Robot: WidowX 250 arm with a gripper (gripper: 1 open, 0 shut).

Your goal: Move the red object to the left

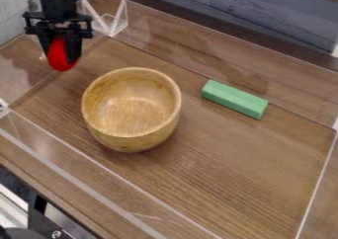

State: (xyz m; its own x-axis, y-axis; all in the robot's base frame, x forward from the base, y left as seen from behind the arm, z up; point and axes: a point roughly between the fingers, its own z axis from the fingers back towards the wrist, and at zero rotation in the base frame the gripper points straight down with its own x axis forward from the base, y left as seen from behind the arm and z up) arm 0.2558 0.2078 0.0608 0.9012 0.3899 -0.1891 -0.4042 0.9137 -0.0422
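The red object (59, 52), small and rounded, sits between the black fingers of my gripper (59, 56) at the far left of the wooden table. The gripper points down and is shut on it, with a finger pressing against each side. Its lower end hangs close to the tabletop; I cannot tell whether it touches. The gripper body hides the top of the object.
A round wooden bowl (132, 130) stands right of and nearer than the gripper, in the middle of the table. A green rectangular block (234, 99) lies to the bowl's right. Clear plastic walls (27, 40) border the table, one close to the gripper's left.
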